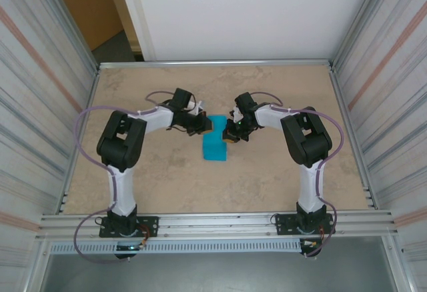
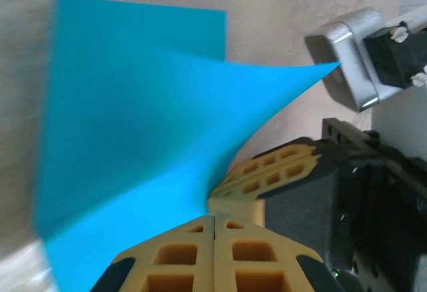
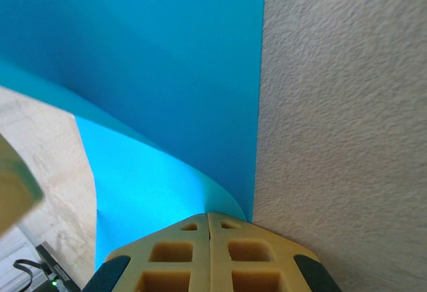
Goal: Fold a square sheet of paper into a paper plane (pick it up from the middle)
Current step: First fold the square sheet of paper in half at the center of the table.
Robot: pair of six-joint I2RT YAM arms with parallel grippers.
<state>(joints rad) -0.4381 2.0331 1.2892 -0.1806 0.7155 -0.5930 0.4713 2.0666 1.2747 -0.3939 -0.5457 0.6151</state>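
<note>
The square sheet of paper (image 1: 215,148) lies in the middle of the surface (image 1: 280,179), between the two arms. Its far end is lifted and curls up, while the near end lies flat. The left tool (image 2: 213,220) is shut just above the paper and holds nothing. The right tool (image 3: 208,216) is pinched shut on the paper, right at the paper's edge. The two tools sit very close to each other.

The step looks like making a fold by bringing the lifted part over the flat part. To do it well, both tools should move together at the same speed, so the thin paper does not tear or twist. The edges should line up before anything is pressed down. The flat part could slide on the surface, so the move should be slow and low. Then the fold should be pressed flat along its whole line.
</note>
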